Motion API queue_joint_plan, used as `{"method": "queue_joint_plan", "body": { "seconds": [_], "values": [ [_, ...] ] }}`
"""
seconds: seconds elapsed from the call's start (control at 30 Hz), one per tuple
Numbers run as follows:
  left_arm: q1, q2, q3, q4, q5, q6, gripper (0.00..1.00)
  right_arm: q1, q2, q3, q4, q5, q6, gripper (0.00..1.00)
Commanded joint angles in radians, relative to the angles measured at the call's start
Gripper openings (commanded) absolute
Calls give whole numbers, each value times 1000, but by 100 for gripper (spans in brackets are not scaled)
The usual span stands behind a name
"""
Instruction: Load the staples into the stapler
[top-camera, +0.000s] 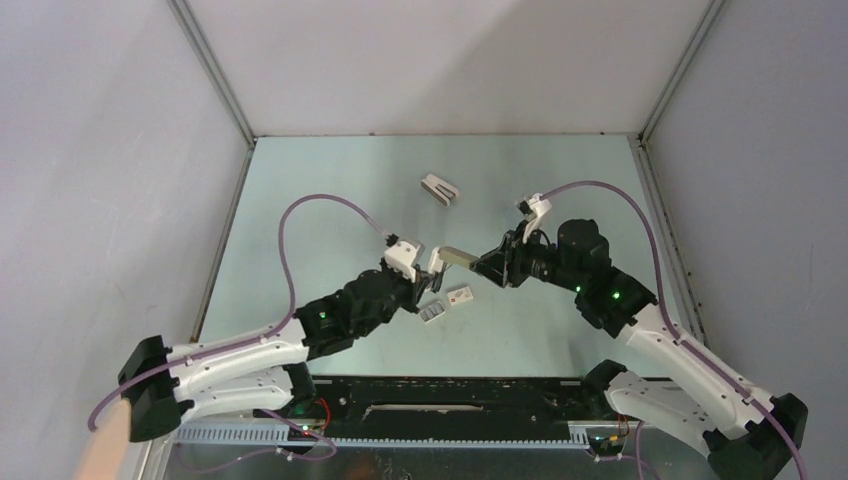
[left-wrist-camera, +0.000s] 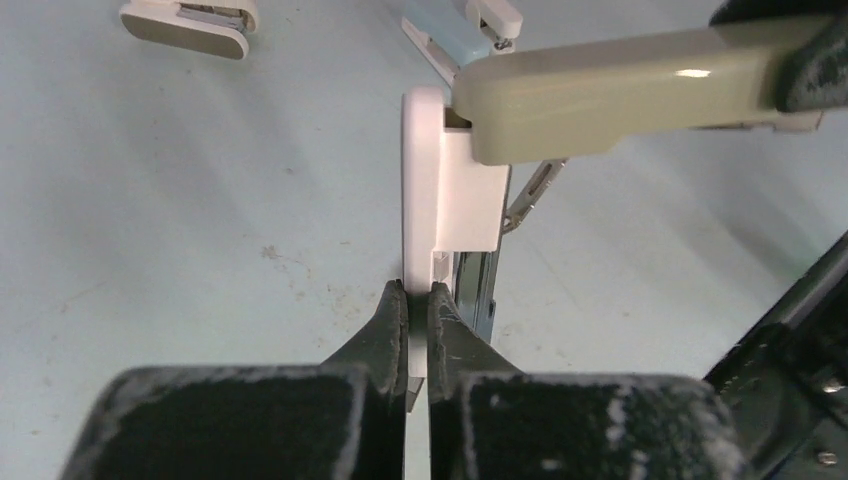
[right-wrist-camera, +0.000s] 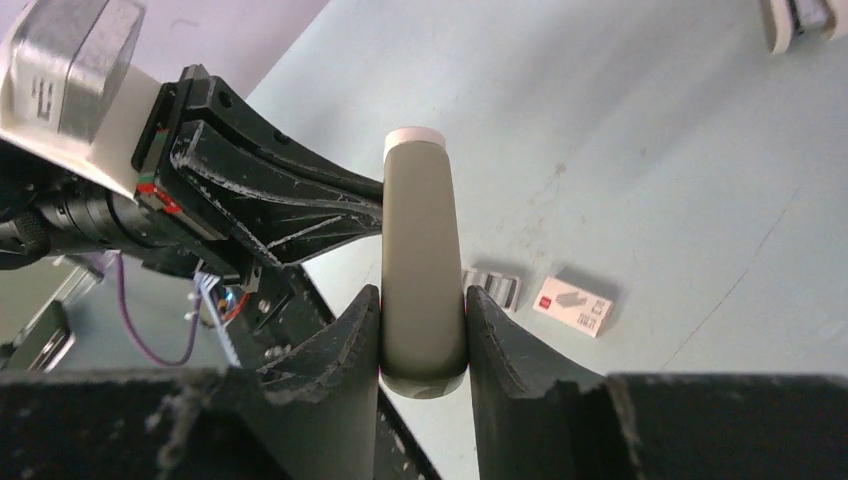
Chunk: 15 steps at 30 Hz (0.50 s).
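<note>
A scuffed pale green worktop (top-camera: 320, 190) sits between grey walls (top-camera: 100, 150). A small white box (top-camera: 460, 296) with a red mark lies flat near the middle. A second stapler (top-camera: 440, 189) lies toward the far edge.

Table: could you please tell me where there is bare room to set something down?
Bare table runs along the left wall beyond the left arm, across the back behind the second stapler, and into the back right corner. It is crowded mid-table, where the left hand and right hand hold the stapler beside the staples and box.
</note>
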Motion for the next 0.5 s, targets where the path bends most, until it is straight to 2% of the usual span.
{"method": "queue_joint_plan", "body": {
  "seconds": [0.0, 0.2, 0.47],
  "values": [
    [-86, 45, 31, -138, -298, 203, 0, -109, 20, 108, -161, -146, -48, 0],
    [-213, 111, 29, -147, -392, 330, 0, -187, 60, 160, -209, -249, -60, 0],
    [-228, 85, -13, -128, -402, 377, 0, -197, 118, 170, -208, -305, -89, 0]
  ]
}}
